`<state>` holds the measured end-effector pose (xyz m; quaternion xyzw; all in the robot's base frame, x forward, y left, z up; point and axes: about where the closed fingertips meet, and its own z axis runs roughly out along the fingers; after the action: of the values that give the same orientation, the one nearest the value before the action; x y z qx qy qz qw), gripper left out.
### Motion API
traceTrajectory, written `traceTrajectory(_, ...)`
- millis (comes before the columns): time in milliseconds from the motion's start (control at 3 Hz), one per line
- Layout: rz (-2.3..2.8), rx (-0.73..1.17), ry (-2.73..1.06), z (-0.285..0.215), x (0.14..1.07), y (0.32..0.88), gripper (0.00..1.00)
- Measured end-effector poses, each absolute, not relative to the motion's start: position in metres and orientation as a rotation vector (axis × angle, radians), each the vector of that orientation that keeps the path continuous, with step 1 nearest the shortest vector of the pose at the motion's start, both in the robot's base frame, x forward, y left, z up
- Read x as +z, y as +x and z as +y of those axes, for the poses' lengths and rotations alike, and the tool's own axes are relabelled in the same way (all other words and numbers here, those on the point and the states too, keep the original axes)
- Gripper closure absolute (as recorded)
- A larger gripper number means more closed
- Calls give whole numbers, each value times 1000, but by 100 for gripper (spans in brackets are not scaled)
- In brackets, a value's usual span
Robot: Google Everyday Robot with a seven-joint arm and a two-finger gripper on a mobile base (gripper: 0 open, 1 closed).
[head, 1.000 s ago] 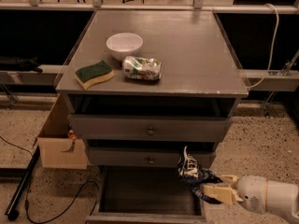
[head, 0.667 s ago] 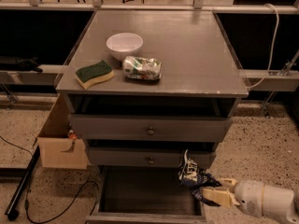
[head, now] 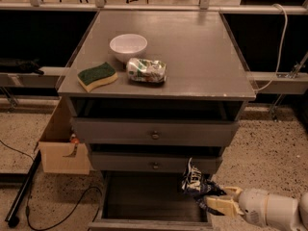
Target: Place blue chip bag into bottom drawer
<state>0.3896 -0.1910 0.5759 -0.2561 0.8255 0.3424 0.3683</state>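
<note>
Placement is the step in hand. Hand (head: 211, 199), reaching in low from the right, is clenched on the lower edge of the blue chip bag (head: 194, 181). The bag stands up just left of the hand, over the right end of the open bottom drawer (head: 144, 224). Whether it already hangs inside the drawer's wall is hard to judge. The next move calls for a small shift leftward, a slight drop, then release. Farther off and above the hand, the worktop (head: 202, 52) carries a green sponge (head: 97, 76), a green-and-white packet (head: 146, 70) and a white bowl (head: 128, 45).
</note>
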Motion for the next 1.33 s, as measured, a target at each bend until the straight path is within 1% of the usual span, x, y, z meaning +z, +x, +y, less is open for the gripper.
traceTrajectory(333,2200,860,-680,-177,547,400,100)
traceTrajectory(667,2355,791,-697,-172,490,425,100)
traceTrajectory(1333,2458,721,-713,-177,446,452,100)
